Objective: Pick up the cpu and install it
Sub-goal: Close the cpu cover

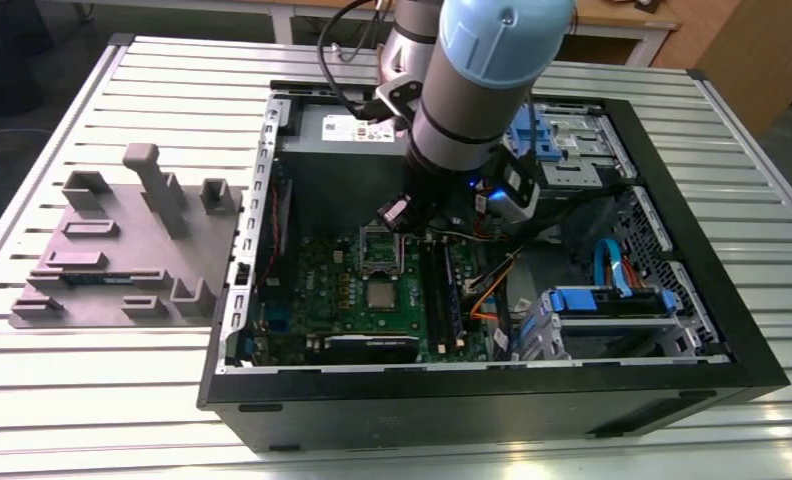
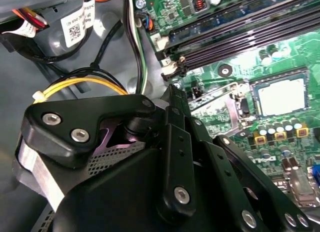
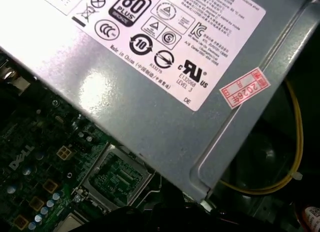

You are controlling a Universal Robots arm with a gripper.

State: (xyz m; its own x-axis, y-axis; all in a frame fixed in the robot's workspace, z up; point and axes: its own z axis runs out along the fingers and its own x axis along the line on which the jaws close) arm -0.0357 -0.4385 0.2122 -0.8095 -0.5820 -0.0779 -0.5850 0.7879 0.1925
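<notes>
A slatted metal surface [image 1: 103, 400] is carrying an open computer case [image 1: 716, 340] and, toward the exterior view's left, a grey fixture [image 1: 116, 250] with posts and slots.

The cpu [image 1: 381, 293] is lying flat on the green board [image 1: 329, 300] inside the case, its silvery top facing up; in the second wrist view it [image 2: 280, 96] is sitting square inside its socket frame [image 2: 280, 74], with the hinged retention plate [image 2: 220, 104] swung open beside it. Just beside the chip run the long black memory slots [image 2: 240, 34], and the same open frame [image 3: 115, 174] is showing in the first wrist view, under the edge of the grey power supply [image 3: 160, 92] with its white label.

The arm [image 1: 483, 80] is reaching down into the case, and the tool [image 1: 416, 222] is hanging over the board, just above the open plate and near the chip but apart from it. Its black linkages [image 2: 180, 157] are crowding the second wrist view, and the tips are standing shut; nothing appears to be held.

Judging by this, the chip seems already seated in the socket, while the plate is not yet closed over it.
</notes>
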